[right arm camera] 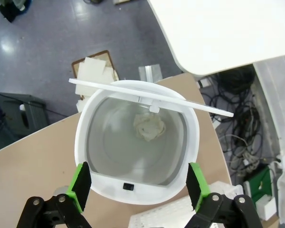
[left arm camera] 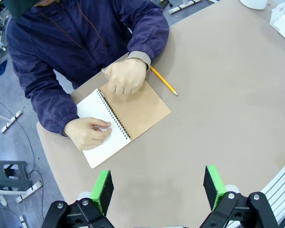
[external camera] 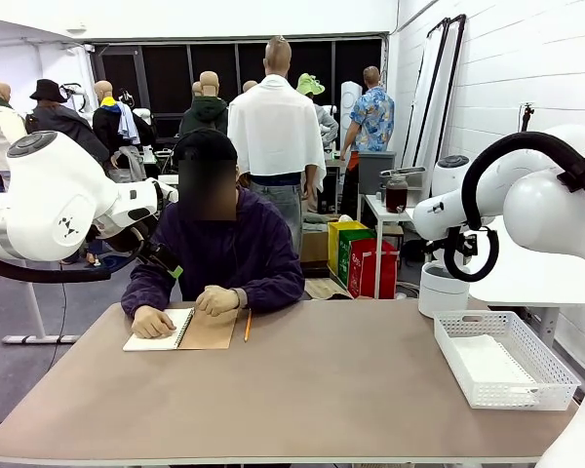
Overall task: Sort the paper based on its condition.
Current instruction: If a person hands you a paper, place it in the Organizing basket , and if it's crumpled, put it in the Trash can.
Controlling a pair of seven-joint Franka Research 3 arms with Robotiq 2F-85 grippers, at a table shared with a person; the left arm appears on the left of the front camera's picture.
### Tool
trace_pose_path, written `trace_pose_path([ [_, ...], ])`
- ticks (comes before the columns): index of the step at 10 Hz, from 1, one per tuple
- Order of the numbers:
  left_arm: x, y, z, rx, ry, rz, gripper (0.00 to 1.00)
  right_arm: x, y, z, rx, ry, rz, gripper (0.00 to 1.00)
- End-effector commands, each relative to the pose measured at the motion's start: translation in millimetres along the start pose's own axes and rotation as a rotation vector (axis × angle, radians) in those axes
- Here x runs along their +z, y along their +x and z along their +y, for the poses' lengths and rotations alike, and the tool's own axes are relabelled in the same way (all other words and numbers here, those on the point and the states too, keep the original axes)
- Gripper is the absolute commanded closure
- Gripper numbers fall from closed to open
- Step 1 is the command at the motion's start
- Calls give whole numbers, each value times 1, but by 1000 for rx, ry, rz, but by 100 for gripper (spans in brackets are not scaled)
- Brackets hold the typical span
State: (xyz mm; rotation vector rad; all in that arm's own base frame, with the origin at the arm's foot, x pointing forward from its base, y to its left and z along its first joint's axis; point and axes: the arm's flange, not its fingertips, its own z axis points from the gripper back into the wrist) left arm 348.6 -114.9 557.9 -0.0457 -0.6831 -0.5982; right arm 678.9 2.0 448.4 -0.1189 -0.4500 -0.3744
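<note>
A crumpled white paper ball lies at the bottom of a white bin whose flap lid is tilted open. My right gripper hangs open just above the bin's mouth, with nothing between its green pads. In the white mesh tray at the table's right lies a flat white sheet. My left gripper stands open high over the table. It looks down at the person's open spiral notebook, where both of the person's hands rest.
A yellow pencil lies beside the notebook's brown cover. The bin stands at the table's far right corner, behind the tray. The person sits at the far left side of the table.
</note>
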Motion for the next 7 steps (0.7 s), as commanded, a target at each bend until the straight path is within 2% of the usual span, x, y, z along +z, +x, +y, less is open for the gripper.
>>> trace_pose_path([
  [1,0,1,1,2,-1,-5,0,-1,0,0,-3,12,-12,0],
  [7,0,1,1,2,-1,-5,0,-1,0,0,-3,12,-12,0],
])
